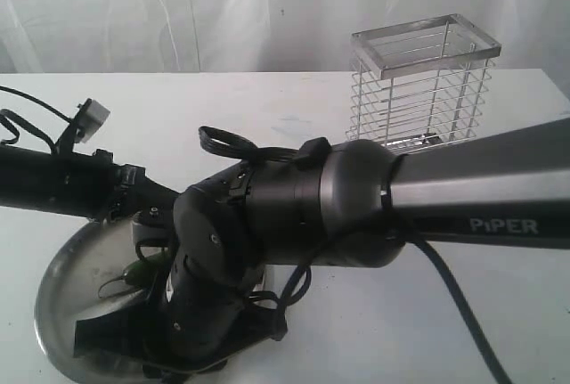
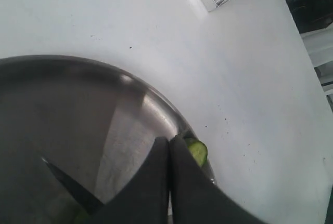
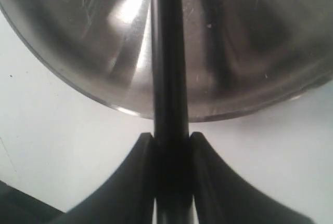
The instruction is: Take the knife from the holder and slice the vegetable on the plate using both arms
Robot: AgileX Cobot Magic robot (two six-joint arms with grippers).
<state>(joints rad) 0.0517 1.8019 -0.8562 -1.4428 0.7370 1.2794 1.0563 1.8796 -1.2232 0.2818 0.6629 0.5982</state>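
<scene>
At the rim of the shiny round steel plate (image 2: 78, 94), vegetable (image 2: 197, 151): glossy green pepper slice.
Left gripper (image 2: 169, 140): pressed fully together, empty, tips clear of the slice.
Right gripper (image 3: 170, 136): clamped on slim black knife (image 3: 169, 52).

Plate (image 1: 52, 288): round, shallow, shiny steel, lying flat.
Vegetable (image 2: 197, 151): dark green with a pale cut face showing. It lies inside the plate at its rim, clear of the closed tips of the left gripper (image 2: 169, 141).
Knife (image 3: 169, 78): slim and black, clamped in the right gripper (image 3: 170, 138), with its dark pointed blade reaching over the plate.
Holder (image 1: 423, 81): wire basket, upright, well apart from the plate.
</scene>
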